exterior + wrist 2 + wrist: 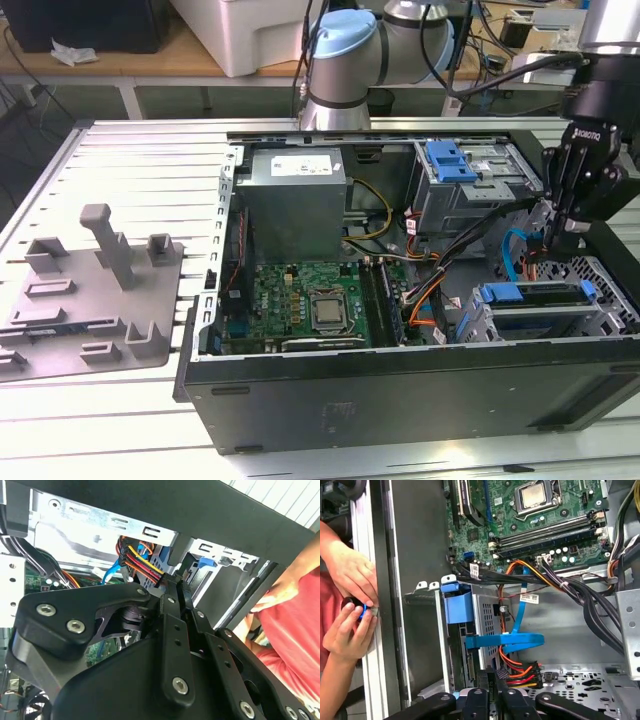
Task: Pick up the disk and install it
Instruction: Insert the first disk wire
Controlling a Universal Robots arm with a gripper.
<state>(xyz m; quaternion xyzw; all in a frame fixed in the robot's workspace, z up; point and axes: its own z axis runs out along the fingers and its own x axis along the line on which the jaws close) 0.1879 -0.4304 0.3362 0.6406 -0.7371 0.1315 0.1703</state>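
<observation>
Disk point(530, 298) sits in drive cage point(612, 288), at 4 o'clock from motherboard point(300, 295) in exterior view. Gripper point(548, 240) just above it. Fingers point(176, 628) nearly closed, not on disk, tips at coloured-wire plug point(520, 672). Disk likely dense, stiff, shock-sensitive, metal faces slippery. Best hold: long edges of blue carrier, not label.

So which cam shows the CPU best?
First wrist view: the CPU faces the camera almost straight on and unobstructed, though it sits close to the picture's edge. The exterior view has it whole, but at a slant among the other parts. The second wrist view catches a strip of the green motherboard.
</observation>
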